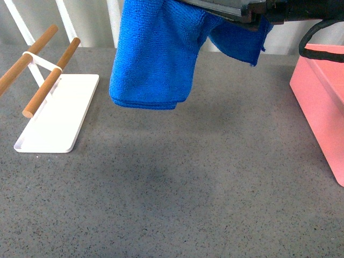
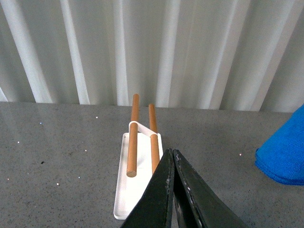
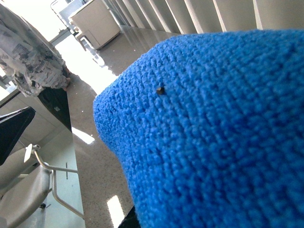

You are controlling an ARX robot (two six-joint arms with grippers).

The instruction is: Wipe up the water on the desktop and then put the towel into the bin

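Note:
The bright blue towel (image 1: pixel 156 54) hangs in thick folds above the back of the speckled grey desktop (image 1: pixel 177 204), clear of the surface. My right gripper (image 1: pixel 236 12) is shut on the towel at the top of the front view, with cloth draped on both sides of it. In the right wrist view the towel (image 3: pixel 213 133) fills the centre and right of the picture and hides most of the jaws. The salmon-pink bin (image 1: pixel 322 91) stands at the right edge, to the right of the towel. My left gripper (image 2: pixel 172 153) is shut on nothing, low over the desktop. A faint darker patch (image 1: pixel 161 177) lies below the towel; whether it is damp or shadow I cannot tell.
A flat white tray (image 1: pixel 54 126) with two wooden rods (image 1: pixel 51 78) stands at the back left; the left wrist view shows the tray (image 2: pixel 124 194) just ahead of the left fingers. A pleated pale curtain (image 2: pixel 152 47) closes the back.

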